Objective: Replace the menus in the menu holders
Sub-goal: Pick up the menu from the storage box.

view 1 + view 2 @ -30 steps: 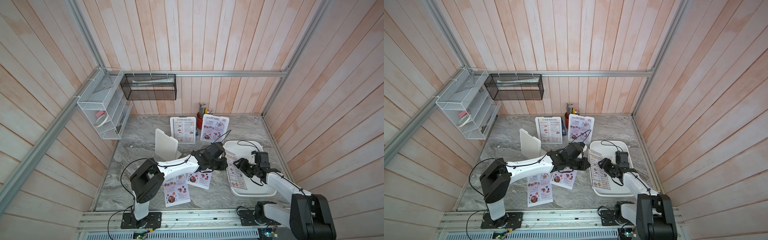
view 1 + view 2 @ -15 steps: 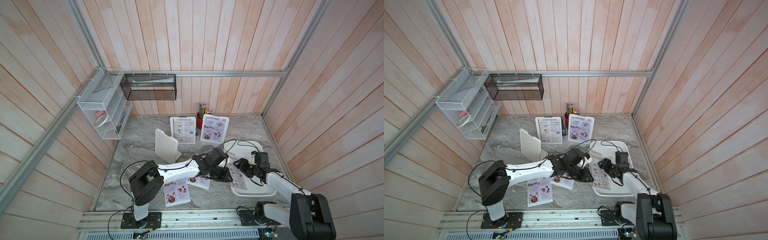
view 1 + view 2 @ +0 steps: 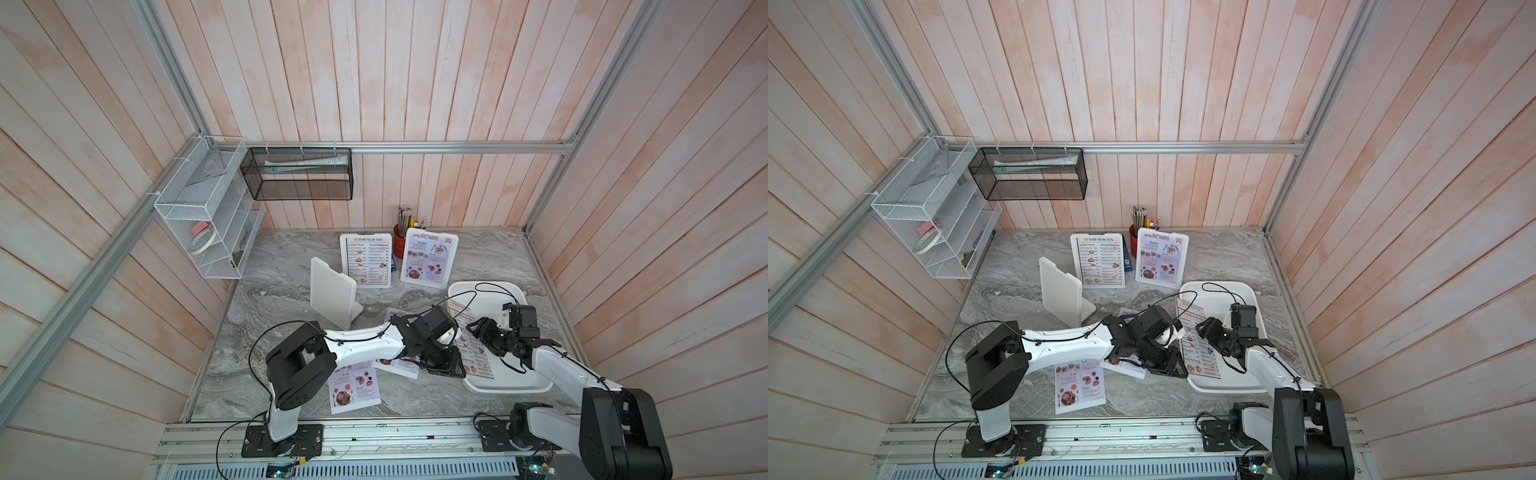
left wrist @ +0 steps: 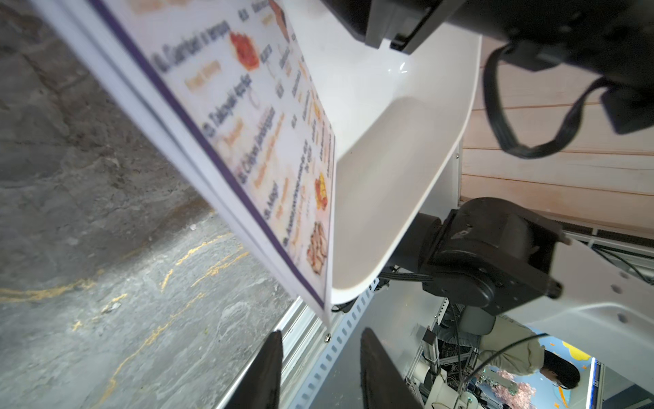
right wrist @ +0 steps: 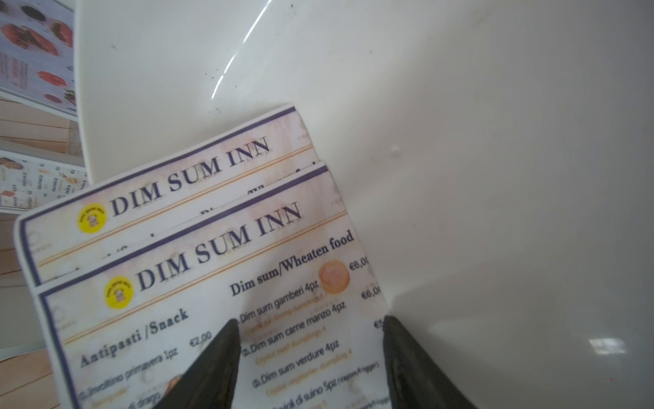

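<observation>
Two "DIM SUM INN" menus (image 5: 198, 255) lie stacked in the white tray (image 3: 511, 378), overhanging its left rim. My right gripper (image 5: 309, 318) stands open over the top sheet, one finger on the print, the other at the paper's edge. My left gripper (image 4: 322, 333) is open with nothing in it, just off the near corner of that stack (image 4: 247, 124), beside the tray (image 4: 389, 159). Two "SPECIAL MENU" sheets (image 3: 355, 384) lie on the table, one partly under my left arm. At the back stand three menu holders: one with a DIM SUM INN sheet (image 3: 365, 259), one with a SPECIAL MENU (image 3: 430, 257), one turned away (image 3: 332, 297).
A red pencil cup (image 3: 400, 241) stands behind the two back holders. A white wire rack (image 3: 203, 216) and a black mesh basket (image 3: 299, 174) hang on the walls. An aluminium rail (image 3: 374, 436) runs along the table's front edge.
My left gripper has swung from the middle of the table toward the front, to the tray's near left side, and its jaws have parted. The right arm has not moved.
</observation>
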Robot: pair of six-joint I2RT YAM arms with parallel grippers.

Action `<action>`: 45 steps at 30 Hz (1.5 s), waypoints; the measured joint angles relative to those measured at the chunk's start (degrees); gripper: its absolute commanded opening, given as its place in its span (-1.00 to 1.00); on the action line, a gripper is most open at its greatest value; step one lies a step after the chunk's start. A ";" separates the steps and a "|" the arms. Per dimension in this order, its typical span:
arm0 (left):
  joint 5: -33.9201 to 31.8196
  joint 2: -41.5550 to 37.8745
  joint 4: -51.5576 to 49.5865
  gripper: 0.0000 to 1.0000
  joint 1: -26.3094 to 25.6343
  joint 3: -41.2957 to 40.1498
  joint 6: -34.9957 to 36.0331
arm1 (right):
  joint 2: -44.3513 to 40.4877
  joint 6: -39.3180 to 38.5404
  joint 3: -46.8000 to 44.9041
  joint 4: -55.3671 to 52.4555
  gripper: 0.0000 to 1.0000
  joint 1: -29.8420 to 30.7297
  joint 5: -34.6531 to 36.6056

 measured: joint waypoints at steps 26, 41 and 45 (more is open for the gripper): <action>0.70 2.16 -1.66 -0.34 -1.09 5.38 0.24 | -1.51 0.04 -0.76 -0.07 0.29 0.00 -0.70; 0.46 3.43 -2.95 -0.79 -0.94 5.38 -0.50 | -1.40 -0.22 -0.79 -0.09 0.29 0.00 -1.14; -0.17 3.43 -2.99 -0.86 -0.94 5.38 -0.46 | -1.42 -0.37 -0.74 -0.31 0.32 -0.04 -1.11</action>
